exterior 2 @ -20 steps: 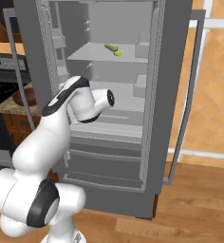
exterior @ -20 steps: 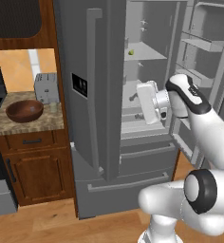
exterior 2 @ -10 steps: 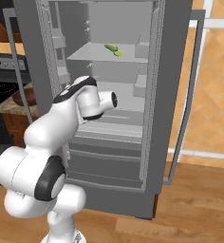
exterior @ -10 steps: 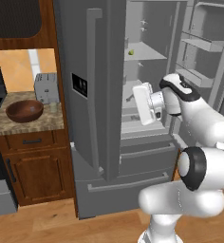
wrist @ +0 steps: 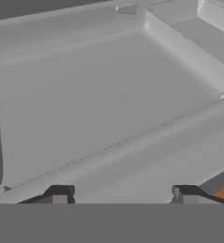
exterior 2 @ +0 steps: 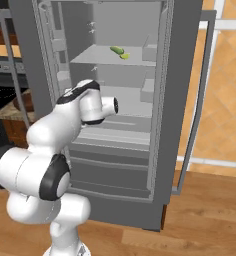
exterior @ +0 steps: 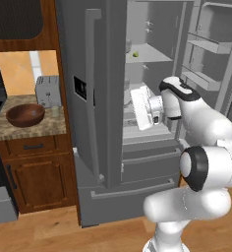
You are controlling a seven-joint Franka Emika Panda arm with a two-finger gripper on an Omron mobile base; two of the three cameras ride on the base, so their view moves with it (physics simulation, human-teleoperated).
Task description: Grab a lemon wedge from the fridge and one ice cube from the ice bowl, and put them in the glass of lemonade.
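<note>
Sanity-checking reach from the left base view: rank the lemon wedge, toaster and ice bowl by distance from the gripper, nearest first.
Gripper sits in front of the open fridge at mid-shelf height.
1. Lemon wedge: on the shelf above the gripper, inside the fridge.
2. Toaster: on the counter left of the fridge, at the back.
3. Ice bowl: on the same counter, in front of the toaster and further left.
</note>
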